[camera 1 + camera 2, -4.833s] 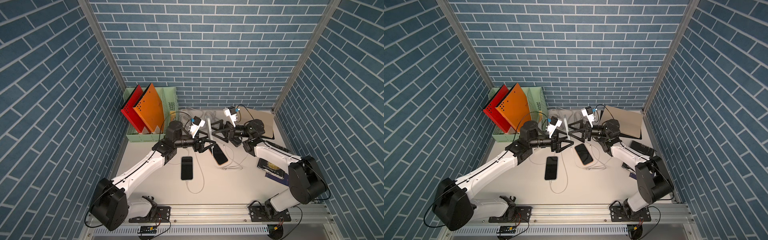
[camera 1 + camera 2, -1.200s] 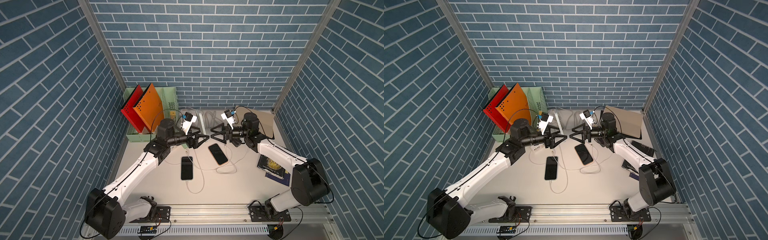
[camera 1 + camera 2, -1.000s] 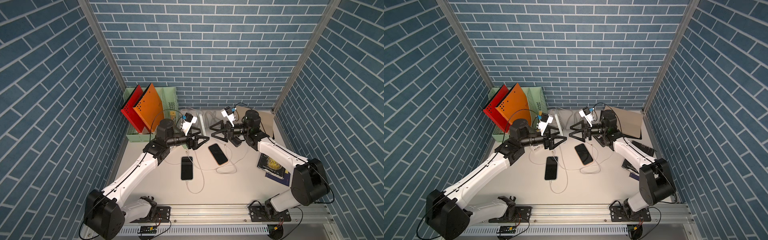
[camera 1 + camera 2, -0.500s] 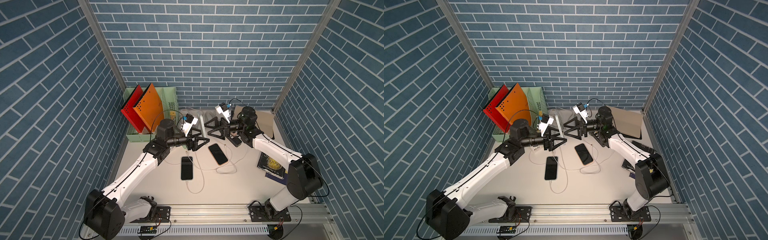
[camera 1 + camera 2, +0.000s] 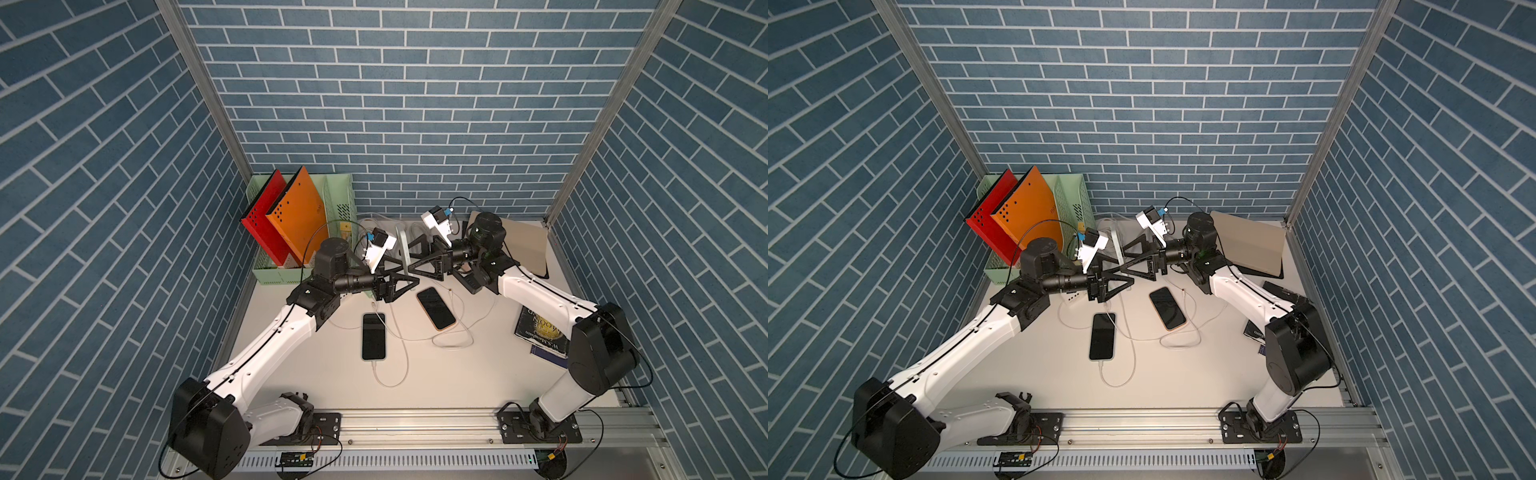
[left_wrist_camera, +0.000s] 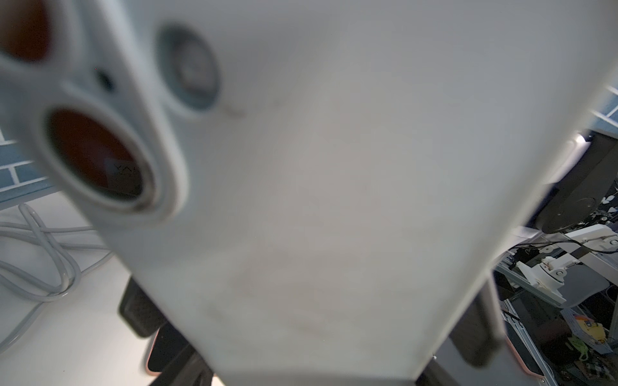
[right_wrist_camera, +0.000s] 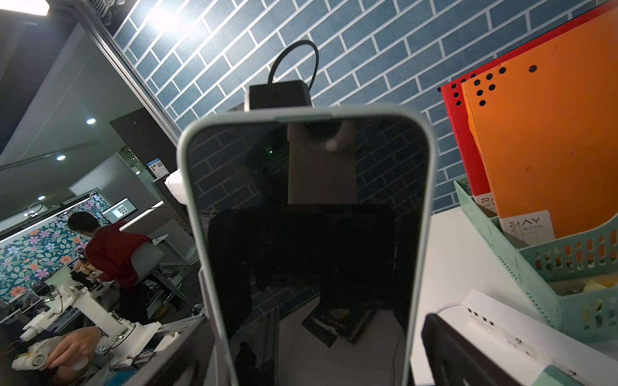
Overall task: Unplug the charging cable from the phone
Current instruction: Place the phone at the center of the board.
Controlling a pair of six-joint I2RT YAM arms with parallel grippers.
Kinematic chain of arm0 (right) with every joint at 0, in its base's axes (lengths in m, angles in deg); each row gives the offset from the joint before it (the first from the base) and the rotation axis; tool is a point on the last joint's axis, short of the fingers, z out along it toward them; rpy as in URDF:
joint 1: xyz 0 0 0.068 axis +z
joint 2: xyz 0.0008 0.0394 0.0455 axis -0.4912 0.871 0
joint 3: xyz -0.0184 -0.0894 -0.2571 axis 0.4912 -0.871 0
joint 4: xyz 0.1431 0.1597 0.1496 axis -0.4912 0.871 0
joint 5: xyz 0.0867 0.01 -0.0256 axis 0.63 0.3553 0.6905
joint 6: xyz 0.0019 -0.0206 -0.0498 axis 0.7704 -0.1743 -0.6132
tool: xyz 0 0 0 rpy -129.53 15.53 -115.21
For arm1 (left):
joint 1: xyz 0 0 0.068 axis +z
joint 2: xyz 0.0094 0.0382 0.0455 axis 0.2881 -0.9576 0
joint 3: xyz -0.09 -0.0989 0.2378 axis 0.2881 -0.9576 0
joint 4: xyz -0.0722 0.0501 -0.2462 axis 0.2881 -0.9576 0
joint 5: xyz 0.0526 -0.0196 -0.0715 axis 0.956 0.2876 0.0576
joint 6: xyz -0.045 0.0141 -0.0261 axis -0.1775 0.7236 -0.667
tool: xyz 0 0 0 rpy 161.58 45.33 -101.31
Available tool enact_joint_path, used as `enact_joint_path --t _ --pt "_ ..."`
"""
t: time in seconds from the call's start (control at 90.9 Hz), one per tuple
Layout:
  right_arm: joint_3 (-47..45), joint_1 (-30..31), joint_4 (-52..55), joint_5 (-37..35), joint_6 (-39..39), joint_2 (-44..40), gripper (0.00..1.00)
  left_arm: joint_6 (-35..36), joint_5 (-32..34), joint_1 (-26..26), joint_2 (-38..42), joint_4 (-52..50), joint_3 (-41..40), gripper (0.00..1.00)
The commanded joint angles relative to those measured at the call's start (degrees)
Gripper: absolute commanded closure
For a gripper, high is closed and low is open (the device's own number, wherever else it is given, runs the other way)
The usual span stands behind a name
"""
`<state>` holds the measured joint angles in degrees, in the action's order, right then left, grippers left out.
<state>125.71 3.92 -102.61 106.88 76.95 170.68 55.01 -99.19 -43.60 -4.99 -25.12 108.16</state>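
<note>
— What carries it all?
— A white table [image 5: 478,374]; a green file rack [image 5: 270,272] sits in its back left corner; a tan board [image 5: 523,245] in the back right.
— And mid-table?
— Two phones, face up, apart; a pale-cased phone [image 5: 373,336] with a white cable [image 5: 388,385] running from its near end; a peach-cased phone [image 5: 436,308] with a second cable [image 5: 453,347] looped beside it; a dark book [image 5: 536,328] lies near the right edge.

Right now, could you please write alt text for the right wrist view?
A phone in a pale case fills the middle, dark screen facing the camera. Behind it are a blue brick wall and, in a green rack, red and orange folders.
</note>
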Motion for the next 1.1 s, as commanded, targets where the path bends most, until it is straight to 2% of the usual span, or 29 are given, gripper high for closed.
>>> enact_joint_path --t 0.0,0.165,0.451,0.528,0.572,0.605,0.649,0.671,0.924,1.089 --pt "1.64 0.32 -2.0 0.82 0.84 0.42 0.03 0.73 -0.92 0.18 0.15 1.95 -0.13 1.0" --pt "1.86 0.38 -2.14 1.0 0.84 0.68 0.14 0.73 -0.79 0.17 0.09 1.95 -0.21 1.0" --pt "1.86 0.41 -2.5 1.43 1.1 1.03 0.51 0.75 -0.18 0.15 0.11 1.91 -0.31 0.99" --pt "1.77 0.41 -2.43 1.6 1.1 1.03 0.61 0.86 0.03 0.14 0.01 1.86 -0.39 0.81" --pt "1.77 0.41 -2.4 1.62 1.1 1.03 0.66 0.9 0.17 0.13 0.01 1.73 -0.39 0.62" --pt "1.77 0.41 -2.36 1.62 1.1 1.03 0.69 0.97 0.39 0.13 -0.04 1.62 -0.4 0.43" --pt "1.73 0.4 -2.33 1.62 1.1 1.03 0.74 0.99 1.37 0.13 -0.07 1.18 -0.4 0.07" --pt "1.72 0.27 -2.31 1.62 1.1 1.1 0.75 1.11 2.0 0.18 -0.04 0.88 -0.4 0.02" --pt "1.58 0.07 -0.6 -0.06 1.02 1.69 0.82 2.42 7.08 0.51 0.48 -3.02 0.01 0.0" --pt "1.92 -0.83 6.31 -6.0 -1.78 2.09 0.83 0.57 16.0 2.28 2.48 -3.81 -1.05 0.0"
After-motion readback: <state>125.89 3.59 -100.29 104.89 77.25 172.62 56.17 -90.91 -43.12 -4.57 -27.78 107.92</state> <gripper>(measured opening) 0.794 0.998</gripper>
